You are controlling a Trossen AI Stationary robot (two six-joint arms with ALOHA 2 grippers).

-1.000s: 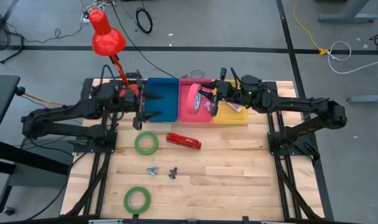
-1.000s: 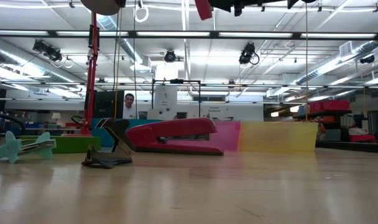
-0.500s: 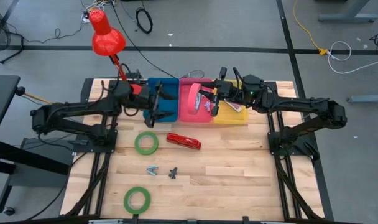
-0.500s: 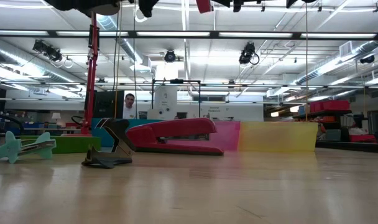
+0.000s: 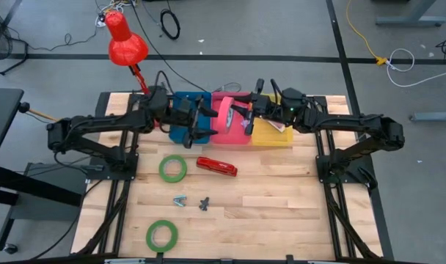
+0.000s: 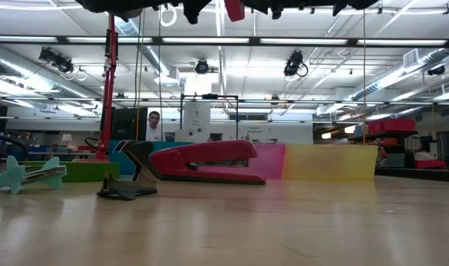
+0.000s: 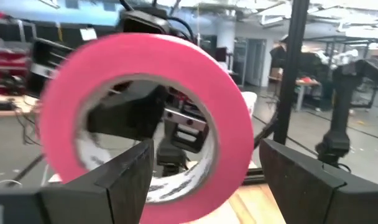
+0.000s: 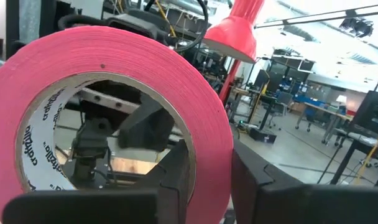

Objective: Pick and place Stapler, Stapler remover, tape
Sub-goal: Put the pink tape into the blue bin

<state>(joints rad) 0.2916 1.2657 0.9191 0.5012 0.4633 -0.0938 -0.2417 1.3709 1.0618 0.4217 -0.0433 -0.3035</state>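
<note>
A pink tape roll stands on edge in the air above the pink bin, and my right gripper is shut on it. It fills the right wrist view. My left gripper is open over the blue bin, right beside the roll. In the left wrist view its fingers frame the pink roll. Two green tape rolls, a red stapler and two staple removers lie flat on the table. My right gripper pinches the ring's wall, with one finger inside the open centre and the other outside. The fingers come level from the table's right side. The roll stands upright on edge, lifted clear above the pink bin.
A yellow bin stands to the right of the pink one, along the far edge. A red lamp rises at the far left. In the low view the stapler and the dark remover are in front of the bins.
My left gripper has moved toward the table's right edge, from beside the blue bin to over it, close up to the pink tape roll. My right gripper has kept the roll upright over the pink bin.
</note>
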